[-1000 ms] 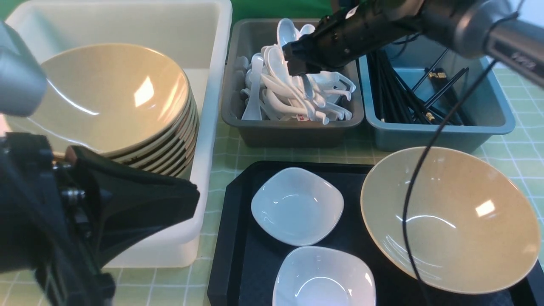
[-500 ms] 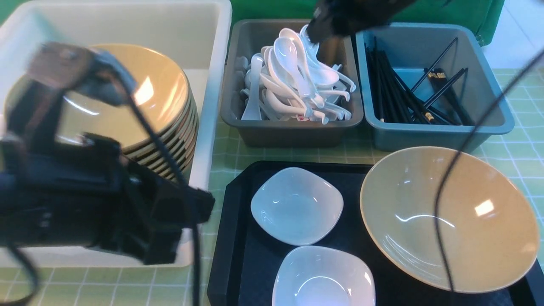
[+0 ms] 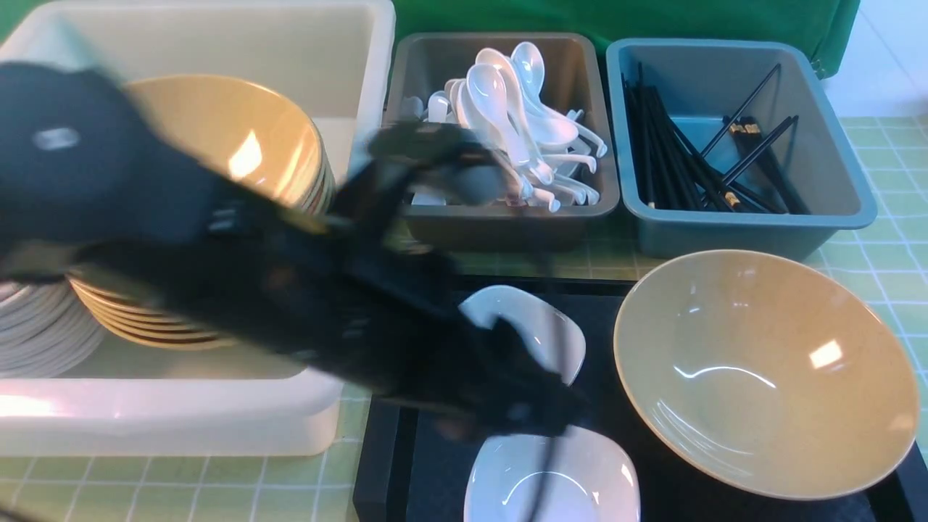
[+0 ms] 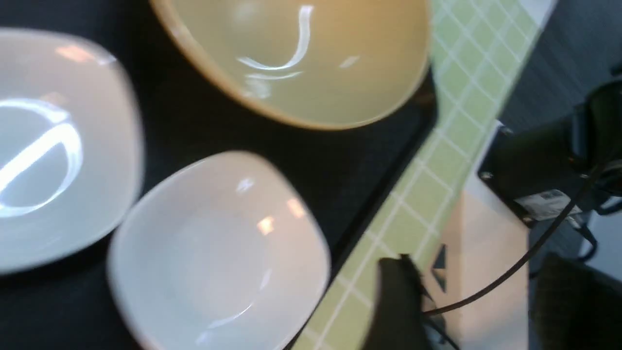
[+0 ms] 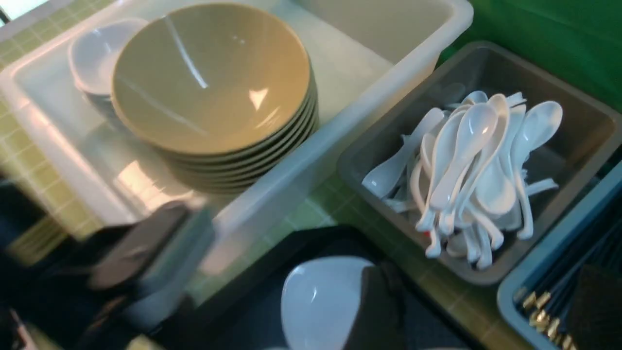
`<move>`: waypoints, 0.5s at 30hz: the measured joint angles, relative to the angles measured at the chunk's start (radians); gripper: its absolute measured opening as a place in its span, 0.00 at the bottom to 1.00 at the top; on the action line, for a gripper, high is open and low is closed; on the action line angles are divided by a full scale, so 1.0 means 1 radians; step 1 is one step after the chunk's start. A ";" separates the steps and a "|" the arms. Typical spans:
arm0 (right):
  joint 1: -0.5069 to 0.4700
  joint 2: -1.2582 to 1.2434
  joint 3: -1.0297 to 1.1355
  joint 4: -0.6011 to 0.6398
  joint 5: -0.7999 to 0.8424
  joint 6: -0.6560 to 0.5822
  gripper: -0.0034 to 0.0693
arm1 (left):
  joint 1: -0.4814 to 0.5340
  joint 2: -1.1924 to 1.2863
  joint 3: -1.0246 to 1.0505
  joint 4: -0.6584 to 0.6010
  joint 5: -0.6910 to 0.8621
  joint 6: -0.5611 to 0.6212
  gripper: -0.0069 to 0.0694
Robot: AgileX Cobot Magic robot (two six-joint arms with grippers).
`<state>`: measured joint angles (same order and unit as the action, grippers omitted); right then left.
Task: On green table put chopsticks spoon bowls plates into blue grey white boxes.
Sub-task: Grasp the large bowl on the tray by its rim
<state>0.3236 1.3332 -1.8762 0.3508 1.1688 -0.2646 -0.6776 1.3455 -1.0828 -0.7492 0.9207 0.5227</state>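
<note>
On the black tray point(image 3: 391, 449) lie two white plates point(image 3: 551, 333) point(image 3: 573, 478) and one tan bowl point(image 3: 761, 370). My left gripper point(image 3: 522, 409), blurred, hangs over the nearer plates. In its wrist view the left gripper point(image 4: 486, 311) is open and empty, beside a plate point(image 4: 218, 248). The white box point(image 3: 217, 413) holds stacked bowls point(image 3: 239, 145) and plates point(image 3: 36, 333). Spoons point(image 3: 507, 109) fill the grey box point(image 3: 500, 225), and chopsticks point(image 3: 689, 159) lie in the blue box point(image 3: 725, 232). My right gripper point(image 5: 491, 321) is open and empty above the boxes, out of the front view.
The green table point(image 3: 884, 254) shows between the boxes and the tray and at the right. The grey and blue boxes stand behind the tray, the white box to its left. A dark machine part and cable point(image 4: 549, 160) sit past the table's edge.
My left arm swung right from in front of the white box to over the tray, and its jaws opened. The right arm lifted off the grey box and left the front view.
</note>
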 joint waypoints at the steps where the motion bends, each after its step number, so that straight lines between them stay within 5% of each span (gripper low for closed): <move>1: 0.000 -0.011 0.000 0.000 0.000 0.000 0.73 | -0.006 0.014 -0.011 0.001 0.000 -0.004 0.61; 5: 0.000 -0.272 0.327 0.000 -0.022 -0.013 0.73 | -0.030 0.179 -0.125 0.080 -0.019 -0.134 0.73; 11: 0.000 -0.628 0.841 0.003 -0.235 -0.021 0.73 | -0.030 0.454 -0.324 0.178 -0.032 -0.197 0.75; 15: 0.000 -0.748 1.006 0.003 -0.235 -0.021 0.67 | -0.030 0.591 -0.437 0.191 -0.042 -0.202 0.75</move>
<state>0.3236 0.5854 -0.8703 0.3540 0.9339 -0.2853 -0.7079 1.9363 -1.5198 -0.5584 0.8784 0.3206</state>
